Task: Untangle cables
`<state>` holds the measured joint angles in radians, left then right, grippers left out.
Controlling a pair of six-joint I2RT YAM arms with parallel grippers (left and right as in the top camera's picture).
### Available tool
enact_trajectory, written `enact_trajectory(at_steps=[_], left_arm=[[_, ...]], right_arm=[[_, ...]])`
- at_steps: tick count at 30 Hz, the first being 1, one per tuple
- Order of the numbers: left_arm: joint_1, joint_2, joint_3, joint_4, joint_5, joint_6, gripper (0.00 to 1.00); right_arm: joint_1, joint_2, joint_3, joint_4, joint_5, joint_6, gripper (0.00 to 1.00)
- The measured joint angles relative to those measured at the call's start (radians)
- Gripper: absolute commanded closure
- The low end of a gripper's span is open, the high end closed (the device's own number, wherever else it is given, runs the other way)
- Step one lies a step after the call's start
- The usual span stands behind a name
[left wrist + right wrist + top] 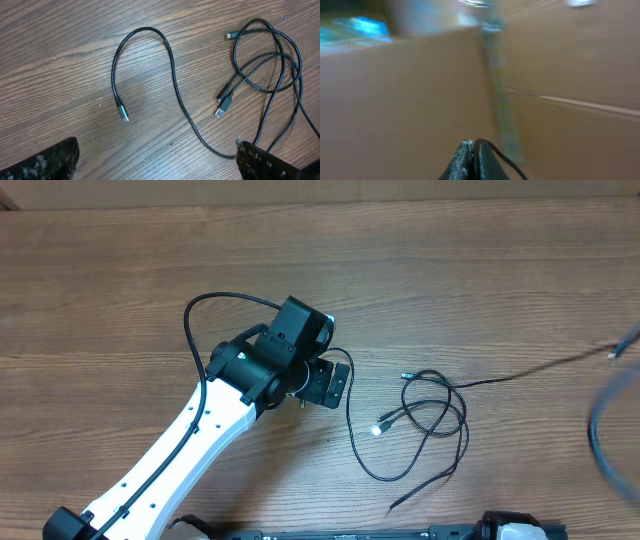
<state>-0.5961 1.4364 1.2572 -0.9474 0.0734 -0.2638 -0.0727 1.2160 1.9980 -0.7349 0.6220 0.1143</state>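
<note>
**Left pincer wide over the cables**

The left pincer [159,162] gapes wide above the counter [480,260]. The cables [223,105] lie loose between its fingers, and the tangled loops run up to one finger. Farther off, the right pincer [472,157] is clamped on a thin black cable [501,156].

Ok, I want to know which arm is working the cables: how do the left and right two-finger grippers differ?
The left two-finger gripper stands wide open, holding nothing; the right two-finger gripper is shut, apparently pinching a thin black cable. The left one hangs over the looped black cables; the right one's view is blurred, showing no loops. Both have dark fingers.
</note>
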Motion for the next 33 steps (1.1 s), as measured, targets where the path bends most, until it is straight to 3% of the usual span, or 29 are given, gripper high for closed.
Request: enact_trajectory(at_steps=[1, 4, 7, 11, 19, 23, 29, 30, 31, 32, 33], left_arm=[[0.000, 0.000, 0.000, 0.000, 0.000, 0.000, 0.00], [0.000, 0.000, 0.000, 0.000, 0.000, 0.000, 0.00], [0.000, 0.000, 0.000, 0.000, 0.000, 0.000, 0.00], [0.000, 0.000, 0.000, 0.000, 0.000, 0.000, 0.00], [0.000, 0.000, 0.000, 0.000, 0.000, 0.000, 0.00], [0.000, 0.000, 0.000, 0.000, 0.000, 0.000, 0.00], [0.000, 0.000, 0.000, 0.000, 0.000, 0.000, 0.00], [0.000, 0.000, 0.000, 0.000, 0.000, 0.000, 0.00], [0.000, 0.000, 0.000, 0.000, 0.000, 0.000, 0.00], [0.000, 0.000, 0.000, 0.000, 0.000, 0.000, 0.00], [0.000, 0.000, 0.000, 0.000, 0.000, 0.000, 0.00]], right_arm=[[-0.011, 0.072, 0.000, -0.001, 0.167, -0.054, 0.96], [-0.092, 0.228, -0.003, -0.043, 0.370, -0.085, 0.96], [-0.213, 0.312, -0.006, -0.177, 0.403, 0.006, 0.96], [-0.456, 0.377, -0.009, -0.393, 0.185, 0.232, 0.96], [-0.798, 0.521, -0.055, -0.461, -0.298, 0.334, 0.96], [-0.882, 0.578, -0.134, -0.448, -0.425, 0.365, 0.96], [-0.895, 0.596, -0.291, -0.333, -0.478, 0.398, 0.96], [-0.895, 0.595, -0.316, -0.304, -0.484, 0.402, 0.93], [-0.895, 0.595, -0.331, -0.291, -0.485, 0.403, 0.79], [-0.895, 0.595, -0.353, -0.274, -0.487, 0.404, 0.62], [-0.895, 0.595, -0.377, -0.255, -0.490, 0.404, 0.38]])
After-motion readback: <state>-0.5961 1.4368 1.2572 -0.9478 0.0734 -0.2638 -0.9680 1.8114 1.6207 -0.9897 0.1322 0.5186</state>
